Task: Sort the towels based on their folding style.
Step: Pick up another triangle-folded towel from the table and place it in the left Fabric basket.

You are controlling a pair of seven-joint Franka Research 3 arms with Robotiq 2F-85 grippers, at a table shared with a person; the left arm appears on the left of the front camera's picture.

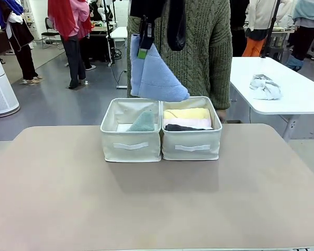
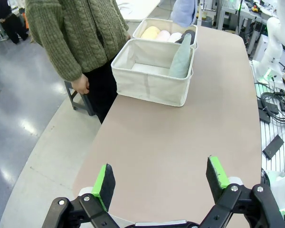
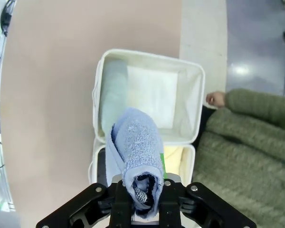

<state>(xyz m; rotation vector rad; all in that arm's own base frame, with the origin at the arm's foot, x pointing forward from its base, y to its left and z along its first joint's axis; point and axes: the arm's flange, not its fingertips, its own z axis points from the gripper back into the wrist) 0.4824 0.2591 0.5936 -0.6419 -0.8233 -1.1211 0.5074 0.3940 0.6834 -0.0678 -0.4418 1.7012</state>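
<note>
Hanging above bins [image 1: 131, 146]: blue cone towel [image 1: 154, 78]; person's sweater [image 1: 199, 47] just behind.

robot lab: white tables [image 1: 298, 89], floor cables [image 2: 275, 111]

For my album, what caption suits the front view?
Right pincer dangles a light blue towel above two cream bins.

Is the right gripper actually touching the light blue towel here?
Touching. The right wrist view shows the right gripper shut on the light blue towel, its wide end hanging above the bins.
</note>
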